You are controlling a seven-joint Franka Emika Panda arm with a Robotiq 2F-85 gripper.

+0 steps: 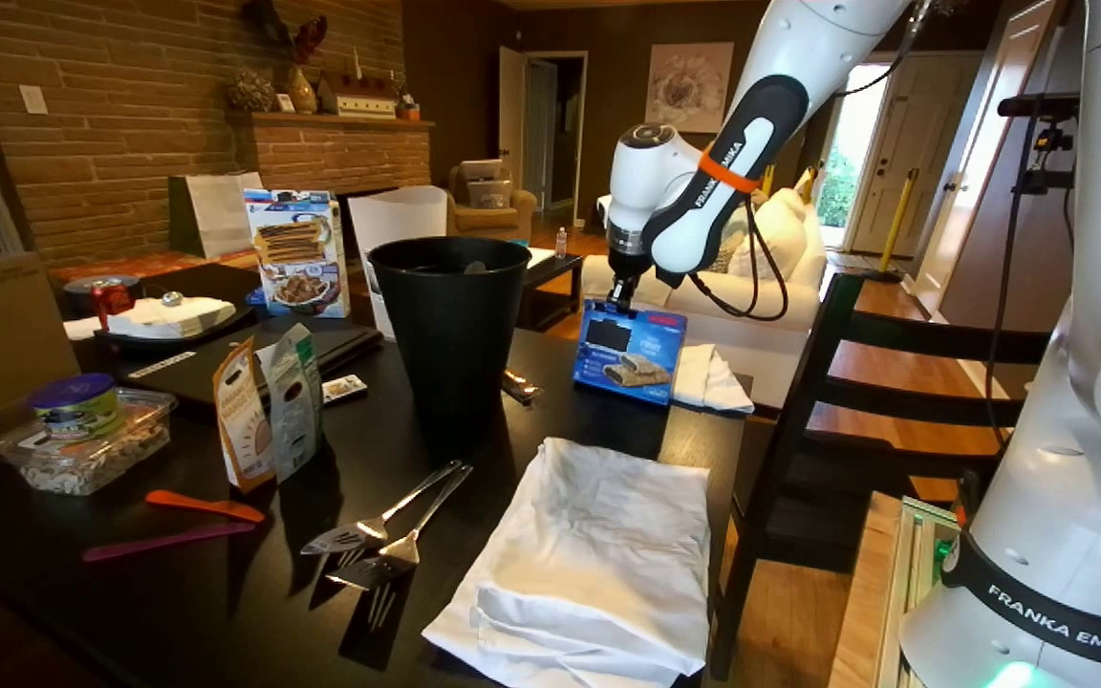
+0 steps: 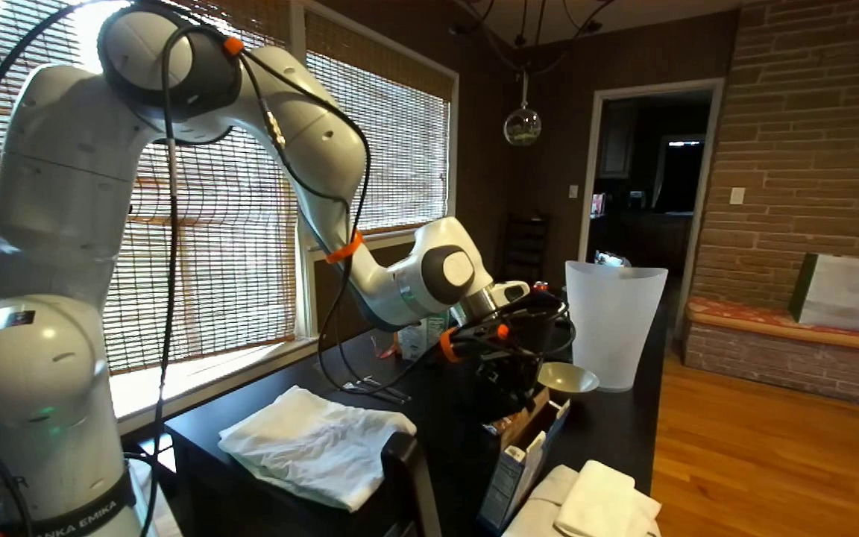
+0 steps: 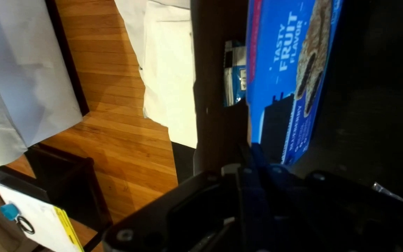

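Observation:
A blue snack-bar box point(image 1: 629, 355) with an open top stands near the table's edge in an exterior view. It also shows in the other exterior view, from its end point(image 2: 520, 466). In the wrist view the box point(image 3: 285, 52) fills the upper right, and a wrapped bar point(image 3: 235, 73) lies inside it. My gripper point(image 3: 252, 147) is shut on the box's thin front panel at its top edge, with the fingers almost together. In an exterior view the gripper point(image 1: 621, 298) is pointing down at the box's top. Whether the box's base touches the table is hard to tell.
A tall black bin point(image 1: 450, 325) stands beside the box. A frosted white bin point(image 2: 612, 328) and a bowl point(image 2: 567, 377) are behind it. Folded white cloth point(image 1: 598, 564), metal servers point(image 1: 388, 545), snack pouches point(image 1: 245, 420) and a chair point(image 1: 895, 401) are around. A pale folded cloth point(image 1: 711, 378) lies beside the box.

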